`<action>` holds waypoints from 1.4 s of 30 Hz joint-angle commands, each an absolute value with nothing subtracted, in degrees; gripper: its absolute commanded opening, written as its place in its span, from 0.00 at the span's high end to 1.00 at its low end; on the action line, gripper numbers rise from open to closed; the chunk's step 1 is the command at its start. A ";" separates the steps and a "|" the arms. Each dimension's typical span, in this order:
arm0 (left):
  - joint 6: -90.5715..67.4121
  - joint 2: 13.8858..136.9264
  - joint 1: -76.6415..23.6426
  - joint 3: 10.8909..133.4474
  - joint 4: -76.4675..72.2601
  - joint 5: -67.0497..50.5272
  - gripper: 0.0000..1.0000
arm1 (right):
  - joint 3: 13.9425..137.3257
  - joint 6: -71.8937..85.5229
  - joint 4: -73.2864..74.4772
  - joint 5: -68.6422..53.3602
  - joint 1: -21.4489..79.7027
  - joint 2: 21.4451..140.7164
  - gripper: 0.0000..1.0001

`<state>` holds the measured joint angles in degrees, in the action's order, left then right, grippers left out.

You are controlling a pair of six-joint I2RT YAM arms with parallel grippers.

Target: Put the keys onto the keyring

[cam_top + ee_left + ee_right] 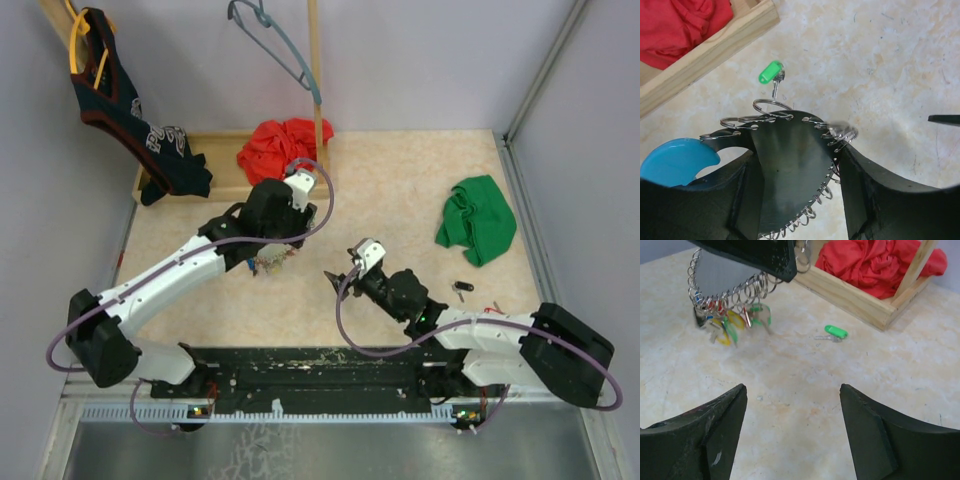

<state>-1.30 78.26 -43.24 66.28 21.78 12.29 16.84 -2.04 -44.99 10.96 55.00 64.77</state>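
Note:
My left gripper [796, 152] is shut on the keyring [790, 170], a dark grey plate edged with small wire rings and with a light-blue section [677, 161]. Several keys [730, 322] with green, yellow and red tags hang from the keyring [722, 270], lifted above the table. A loose key with a green tag [771, 75] lies flat on the table, just past the plate [832, 332]. My right gripper [792, 387] stands open and empty, well above bare table, right of the keyring [268, 262]. Another dark key [460, 291] lies behind the right arm.
A wooden tray [215, 160] with a red cloth [285, 145] sits at the back. A green cloth [478, 220] lies at the right. A grey-blue hanger [275, 45] and a dark garment [125, 110] hang at the back wall.

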 commanded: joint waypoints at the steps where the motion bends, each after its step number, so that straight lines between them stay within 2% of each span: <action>1: 0.98 78.93 -44.03 70.46 31.03 14.48 0.79 | 16.54 -8.69 -60.01 8.19 55.57 66.99 0.26; 8: -3.25 79.89 -45.08 72.51 31.20 9.64 0.79 | 14.02 -14.14 -83.01 5.82 55.55 78.98 0.34; 14: -5.98 80.36 -45.42 72.81 31.19 7.75 0.80 | 14.33 -14.81 -95.49 2.87 55.57 87.66 0.54; 27: -9.83 81.36 -46.18 73.72 30.67 5.92 0.81 | 18.04 -13.88 -97.39 -2.62 55.55 92.28 0.56; 32: -9.93 81.52 -46.54 73.66 30.92 5.83 0.81 | 18.42 -14.13 -98.77 -1.00 55.55 93.34 0.65; 42: -10.52 81.81 -46.82 73.37 31.01 5.71 0.81 | 19.98 -14.10 -98.79 0.74 55.55 93.79 0.70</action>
<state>-9.69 81.71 -46.28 71.33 32.12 6.07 17.69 -14.35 -88.38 -0.49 55.00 93.21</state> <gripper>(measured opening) 0.605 0.311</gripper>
